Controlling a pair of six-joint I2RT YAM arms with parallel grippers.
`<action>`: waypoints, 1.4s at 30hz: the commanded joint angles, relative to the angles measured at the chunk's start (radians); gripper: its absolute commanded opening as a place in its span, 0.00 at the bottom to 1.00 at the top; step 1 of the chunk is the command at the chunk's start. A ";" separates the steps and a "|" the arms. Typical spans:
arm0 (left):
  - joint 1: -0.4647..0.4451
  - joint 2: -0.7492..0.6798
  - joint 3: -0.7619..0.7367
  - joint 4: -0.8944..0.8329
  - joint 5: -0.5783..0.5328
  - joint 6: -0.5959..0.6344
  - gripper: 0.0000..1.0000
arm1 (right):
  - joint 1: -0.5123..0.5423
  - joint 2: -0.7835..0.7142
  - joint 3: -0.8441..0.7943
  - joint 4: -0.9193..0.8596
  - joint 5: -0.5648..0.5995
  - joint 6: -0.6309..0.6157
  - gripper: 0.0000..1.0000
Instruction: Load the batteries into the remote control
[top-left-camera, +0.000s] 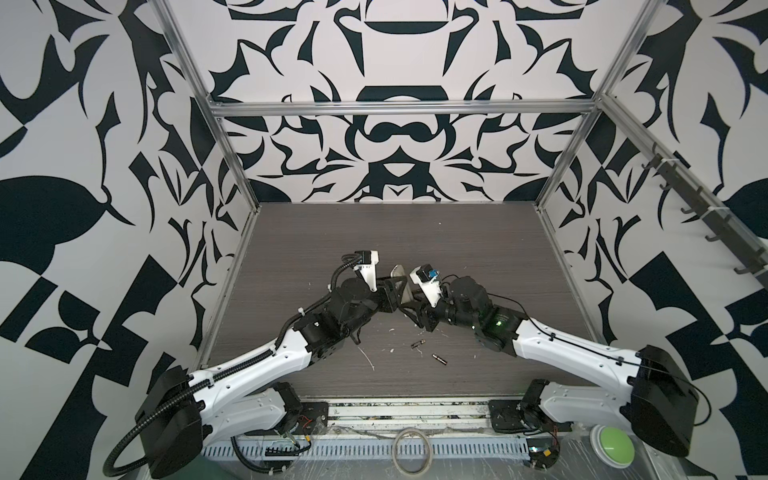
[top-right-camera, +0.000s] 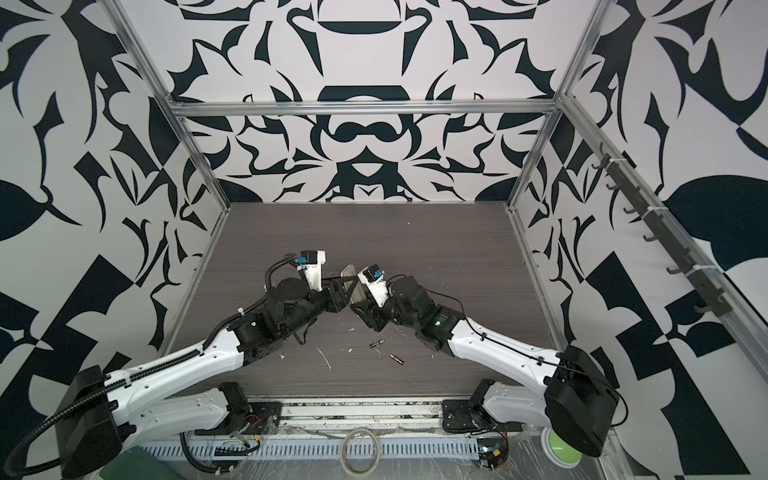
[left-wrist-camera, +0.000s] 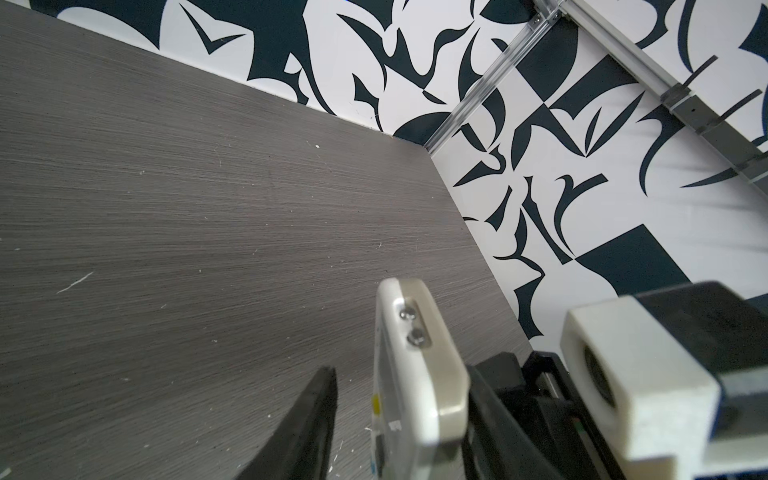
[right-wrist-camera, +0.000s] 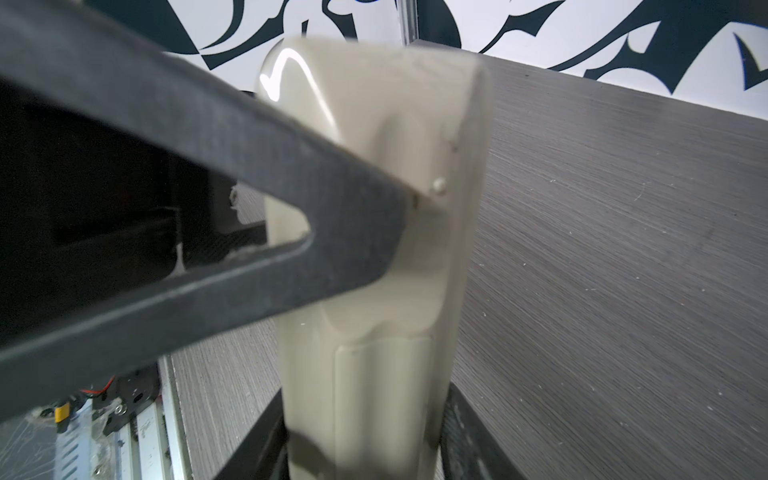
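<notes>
The remote control (top-left-camera: 399, 273) (top-right-camera: 348, 273) is held up off the grey table at mid-table, between both arms. In the right wrist view its beige back (right-wrist-camera: 374, 270) faces the camera, and my right gripper (right-wrist-camera: 368, 395) (top-left-camera: 409, 309) is shut on its lower end. My left gripper (left-wrist-camera: 401, 372) (top-left-camera: 395, 287) straddles the remote's upper part (left-wrist-camera: 419, 332): one finger (right-wrist-camera: 353, 216) lies against the back, while the other finger (left-wrist-camera: 320, 399) stands a little off the front face. Two batteries (top-left-camera: 418, 343) (top-left-camera: 439, 359) lie loose on the table nearer the front, also seen in a top view as batteries (top-right-camera: 377, 343) (top-right-camera: 397, 359).
White debris flecks (top-left-camera: 368, 358) are scattered around the batteries. Past the table's front edge lie a tape roll (top-left-camera: 411, 451) and a green button (top-left-camera: 613, 446). A rail of hooks (top-left-camera: 706, 216) runs along the right wall. Patterned walls close the table on three sides.
</notes>
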 joint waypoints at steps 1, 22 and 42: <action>0.001 0.008 0.028 0.013 -0.050 -0.004 0.49 | 0.005 -0.005 0.046 0.028 0.028 -0.007 0.00; 0.001 0.043 0.022 0.039 -0.050 -0.008 0.21 | 0.015 0.007 0.043 0.029 0.011 -0.002 0.00; 0.024 -0.117 0.047 -0.228 -0.015 0.063 0.00 | 0.019 -0.119 0.000 0.009 -0.157 -0.070 0.72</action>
